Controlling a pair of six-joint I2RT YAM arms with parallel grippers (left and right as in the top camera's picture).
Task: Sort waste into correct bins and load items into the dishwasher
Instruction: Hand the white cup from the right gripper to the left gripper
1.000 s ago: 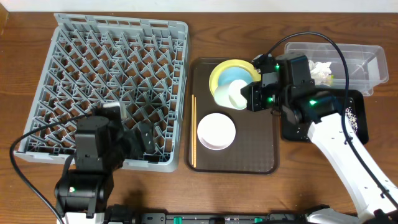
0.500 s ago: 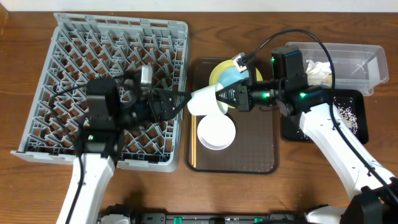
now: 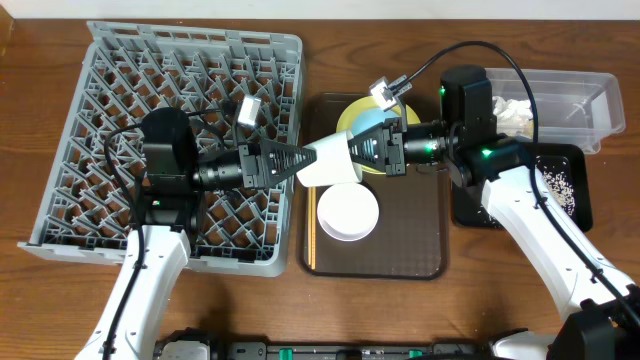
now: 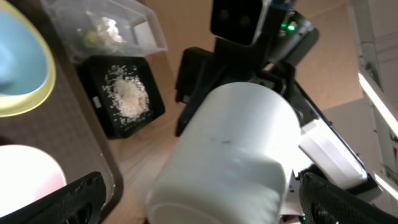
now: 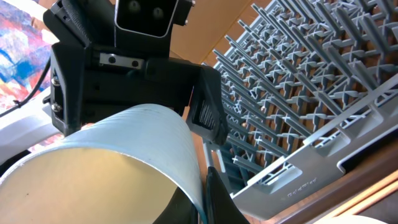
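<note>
The small white cup (image 3: 325, 162) lies on its side in the air over the gap between the grey dish rack (image 3: 180, 90) and the brown tray. My right gripper (image 3: 357, 155) is shut on its rim, one finger inside and one outside (image 5: 214, 196). My left gripper (image 3: 298, 160) is open, its jaws on either side of the cup's base (image 4: 199, 208). The light blue bowl (image 3: 372, 122) sits on the yellow plate (image 3: 350, 115). The pinkish-white bowl (image 3: 348, 211) and the chopsticks (image 3: 311, 210) lie on the tray. Rice scraps (image 3: 556, 182) lie in the black tray (image 3: 470, 215). The napkin (image 3: 515, 112) is in the clear tub (image 3: 575, 95).
The brown serving tray (image 3: 400, 255) lies between the rack and the bins. Both arms meet over its left edge, and cables arch above them. The rack's pegs (image 5: 311, 81) stand close beside the held cup.
My right gripper lifted the cup off the plate area and carried it left. My left arm swung up from the rack's front corner and reached right to the cup's base.
</note>
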